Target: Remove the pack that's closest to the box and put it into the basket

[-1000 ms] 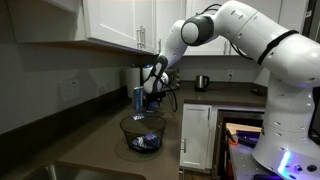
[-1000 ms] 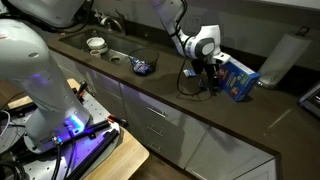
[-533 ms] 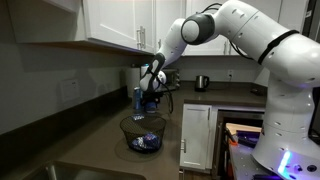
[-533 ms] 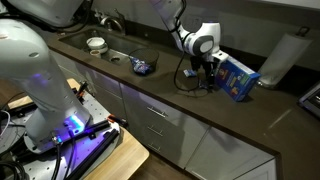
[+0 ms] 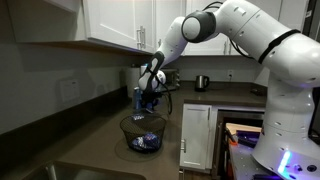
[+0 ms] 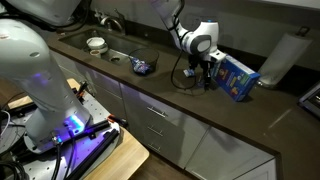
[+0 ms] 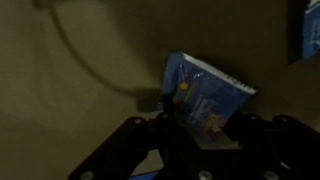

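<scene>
My gripper is down at the counter beside the upright blue box, which also appears in an exterior view. A blue pack stands tilted between the two dark fingers, which press on its left and right edges. In both exterior views the gripper hides this pack. The dark mesh basket sits nearer the sink, with another blue pack inside it. In an exterior view the basket lies well apart from the gripper.
A sink and a white bowl are beyond the basket. A white roll stands past the box. Wall cabinets hang above the counter. A small kettle sits on the far counter.
The jaws stood wide apart around the pack before and have since come in against its sides. The arm has barely moved.
</scene>
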